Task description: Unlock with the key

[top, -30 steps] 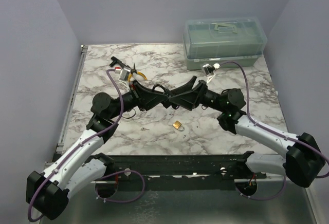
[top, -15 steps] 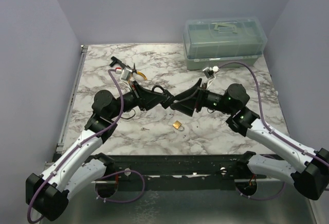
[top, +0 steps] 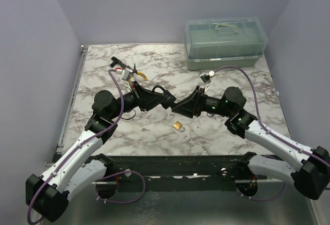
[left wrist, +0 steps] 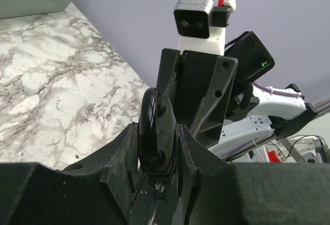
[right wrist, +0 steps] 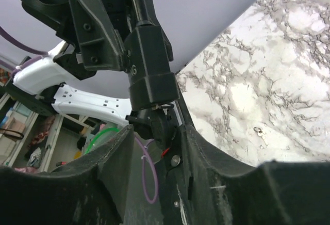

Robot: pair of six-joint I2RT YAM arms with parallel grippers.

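My left gripper [left wrist: 156,129] is shut on a black padlock [left wrist: 166,114] and holds it in the air above the table's middle, shackle towards its wrist. The lock's square body [right wrist: 149,70] also shows in the right wrist view. A black round piece [right wrist: 162,127] sticks out of the lock's underside; I cannot tell whether it is a key's head. My right gripper [right wrist: 157,132] straddles that piece, with a gap at its left finger [right wrist: 111,153]. The two grippers meet nose to nose [top: 174,103]. A tiny silver-grey key [top: 146,130] lies on the marble.
A small brass padlock [top: 178,126] lies on the marble table [top: 103,127], just right of the tiny key. Yellow-handled pliers [top: 138,74] and a black bit [top: 116,61] lie at the back left. A translucent green toolbox [top: 226,42] stands at the back right.
The right arm has swung its elbow outwards and rolled its wrist, keeping its gripper at the lock. Its jaws spread wide, then narrowed around the black piece. The left arm has stayed still.
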